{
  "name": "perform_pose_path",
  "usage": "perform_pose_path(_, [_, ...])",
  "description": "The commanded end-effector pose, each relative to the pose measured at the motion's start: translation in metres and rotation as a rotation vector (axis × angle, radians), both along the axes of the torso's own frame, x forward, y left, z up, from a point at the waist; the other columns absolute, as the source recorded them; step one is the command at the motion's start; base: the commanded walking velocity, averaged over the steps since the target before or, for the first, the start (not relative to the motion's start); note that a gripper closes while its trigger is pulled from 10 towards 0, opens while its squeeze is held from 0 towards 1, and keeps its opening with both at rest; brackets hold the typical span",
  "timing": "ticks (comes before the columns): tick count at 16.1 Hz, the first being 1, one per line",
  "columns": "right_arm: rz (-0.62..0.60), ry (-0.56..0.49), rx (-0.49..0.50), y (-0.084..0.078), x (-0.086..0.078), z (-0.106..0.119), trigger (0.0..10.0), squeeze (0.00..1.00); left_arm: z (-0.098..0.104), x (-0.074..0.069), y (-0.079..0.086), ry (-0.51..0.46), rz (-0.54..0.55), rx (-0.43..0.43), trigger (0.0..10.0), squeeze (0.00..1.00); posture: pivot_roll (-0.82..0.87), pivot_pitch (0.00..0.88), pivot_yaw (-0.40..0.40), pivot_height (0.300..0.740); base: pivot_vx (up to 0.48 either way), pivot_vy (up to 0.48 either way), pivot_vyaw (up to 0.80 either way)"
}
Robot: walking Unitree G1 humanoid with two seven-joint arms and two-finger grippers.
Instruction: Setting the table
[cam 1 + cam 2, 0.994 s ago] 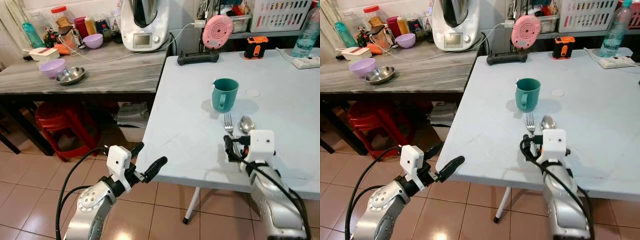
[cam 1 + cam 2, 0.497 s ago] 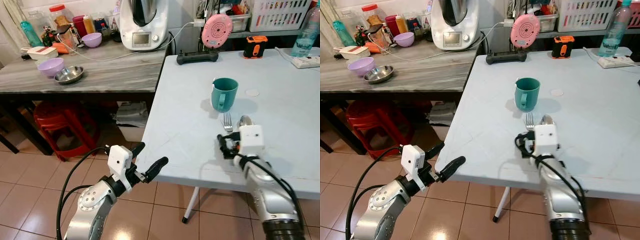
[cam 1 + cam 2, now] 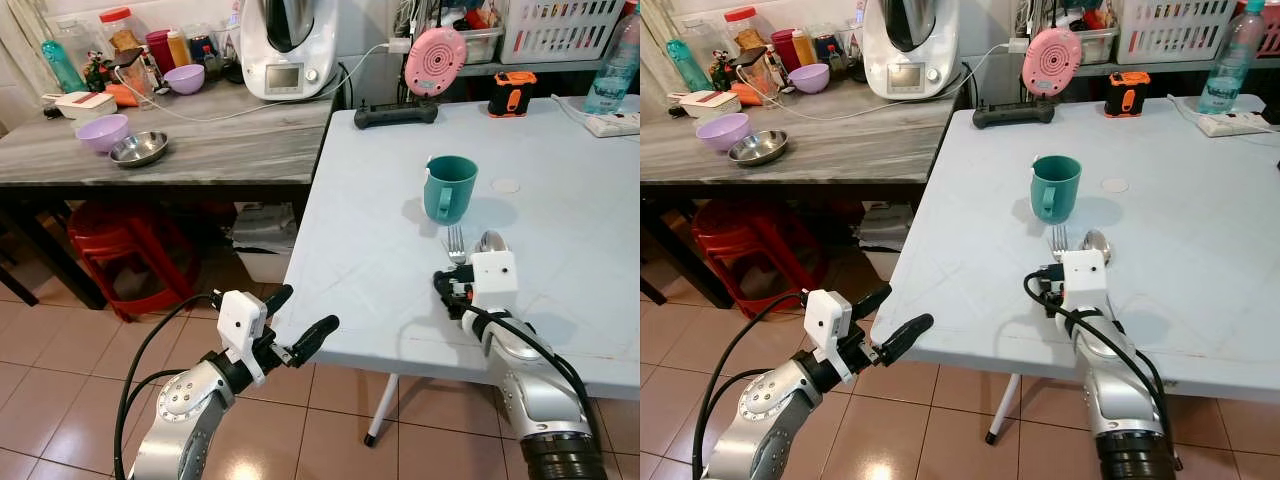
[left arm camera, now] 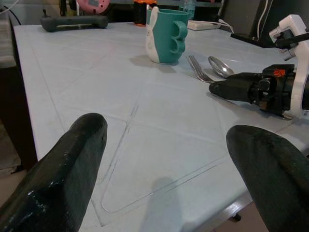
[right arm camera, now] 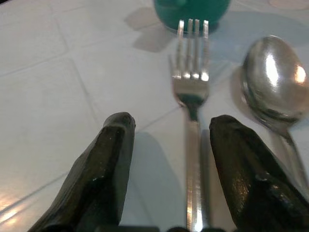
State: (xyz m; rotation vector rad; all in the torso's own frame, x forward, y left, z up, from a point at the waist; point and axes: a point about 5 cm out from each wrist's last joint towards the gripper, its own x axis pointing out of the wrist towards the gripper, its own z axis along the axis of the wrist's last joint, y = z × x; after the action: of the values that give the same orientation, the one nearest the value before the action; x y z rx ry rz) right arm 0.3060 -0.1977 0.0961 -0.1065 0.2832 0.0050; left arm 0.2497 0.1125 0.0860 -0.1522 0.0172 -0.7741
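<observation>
Readable writing: none legible; the kitchen machine on the side counter shows a small display, its content too small to read.
Table: pale blue-white top with faint moulded lines; its left edge runs from the far corner down to the near corner just beside the left gripper.
Open room: bare tabletop lies left of the cutlery and along the near edge; tiled floor shows between table and counter.
Mug: teal, upright, handle toward the robot, standing just beyond the cutlery.
Fork: lies flat on the table, tines pointing toward the mug, handle toward the robot.
Spoon: lies flat just right of the fork, parallel to it, bowl up, not touching it.
Right gripper: low over the table at the fork's handle; fingers narrowly parted, one on each side of the handle; the handle lies in the gap, unclamped.
Left gripper: off the table's near left corner, above the floor, fingers spread wide, holding nothing.
Far table edge: dark dumbbell-like bar, pink round device, orange-black tool, water bottle.
Counter items: purple bowl, steel bowl.
</observation>
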Motion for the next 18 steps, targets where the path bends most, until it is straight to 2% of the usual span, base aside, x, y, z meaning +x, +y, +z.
perform_pose_path(1, [-0.027,0.052,0.008,-0.003,-0.006,-0.010,0.0,0.00,0.004,0.002,0.004,-0.020,-0.008,0.021,10.0,0.00,-0.13,0.019,0.130,0.740,0.000,0.000,0.00])
perform_pose_path(8, [-0.092,0.087,0.089,-0.018,-0.012,-0.014,0.0,0.00,0.004,0.005,0.002,-0.027,-0.041,0.036,10.0,0.00,-0.14,0.009,0.140,0.740,0.000,0.000,0.00])
perform_pose_path(14, [-0.078,0.099,0.138,-0.013,-0.009,-0.015,0.0,0.00,0.005,0.006,0.002,-0.037,-0.045,0.047,10.0,0.00,-0.13,0.000,0.138,0.740,0.000,0.000,0.00])
perform_pose_path(18, [-0.116,0.050,0.166,-0.008,-0.003,-0.007,0.0,0.00,0.008,0.008,0.002,-0.052,-0.046,0.043,10.0,0.00,-0.12,0.000,0.138,0.740,0.000,0.000,0.00])
